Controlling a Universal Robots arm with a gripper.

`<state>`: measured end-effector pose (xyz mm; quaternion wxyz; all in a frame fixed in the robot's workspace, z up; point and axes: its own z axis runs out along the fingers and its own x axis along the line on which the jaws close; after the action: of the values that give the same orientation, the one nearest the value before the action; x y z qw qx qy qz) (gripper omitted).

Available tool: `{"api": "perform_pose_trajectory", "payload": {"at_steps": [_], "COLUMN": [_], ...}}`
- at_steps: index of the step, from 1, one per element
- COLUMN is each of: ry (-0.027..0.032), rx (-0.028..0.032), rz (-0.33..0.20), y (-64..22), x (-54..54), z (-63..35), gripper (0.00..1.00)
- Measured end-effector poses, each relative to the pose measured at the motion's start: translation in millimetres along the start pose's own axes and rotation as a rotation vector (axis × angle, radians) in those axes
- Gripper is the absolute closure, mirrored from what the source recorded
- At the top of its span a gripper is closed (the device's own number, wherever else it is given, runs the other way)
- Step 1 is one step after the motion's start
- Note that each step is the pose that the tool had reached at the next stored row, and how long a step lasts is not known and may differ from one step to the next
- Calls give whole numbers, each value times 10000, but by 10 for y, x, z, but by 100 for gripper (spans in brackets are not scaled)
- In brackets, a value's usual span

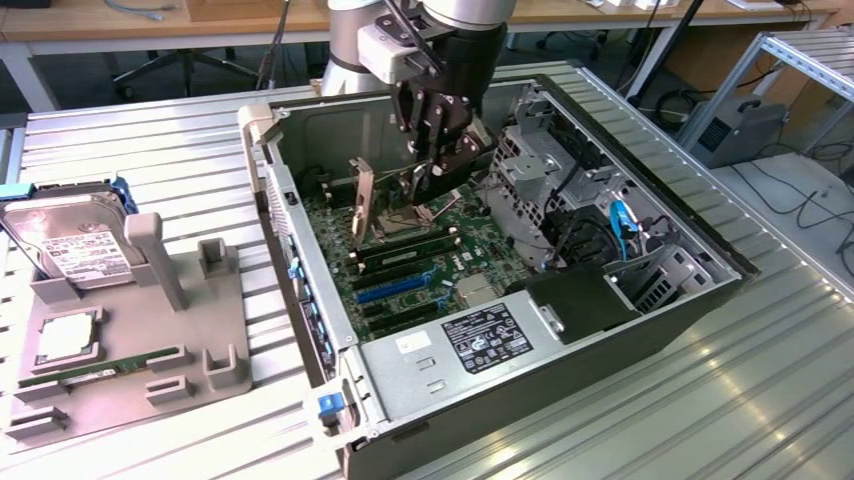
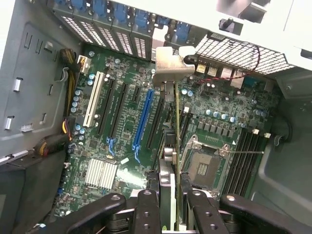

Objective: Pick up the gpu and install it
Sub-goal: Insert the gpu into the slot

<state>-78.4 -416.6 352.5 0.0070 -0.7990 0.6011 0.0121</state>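
Ribbed metal tabletop carries everything you see, with desks and cables in the background. At the exterior view's left, a grey holder keeps a hard drive upright; its white label is too small for you to read. A green memory stick lies in a slot lower on the same holder. To the right, the open PC case lies on its side, motherboard facing up. A white-and-black label sits on the power supply near the front, its print unreadable.

Your gripper hangs inside the case above the board. In the wrist view its fingers are partly closed, pinching the gpu edge-on. The card stands upright over the board, its silvery bracket still short of the rear slot openings, one black slot over from the blue slot and next to the CPU socket. It is not seated yet.
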Motion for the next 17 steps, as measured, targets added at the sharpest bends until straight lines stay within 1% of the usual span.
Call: {"api": "perform_pose_trajectory", "payload": {"at_steps": [3,9,17], "ry": [0,-4,-8], "rx": [8,32,72], "rz": [298,1150,2586], "y": [-1,0,0], "x": [0,1,2], "z": [4,18,56], "gripper": [73,73,73]}}
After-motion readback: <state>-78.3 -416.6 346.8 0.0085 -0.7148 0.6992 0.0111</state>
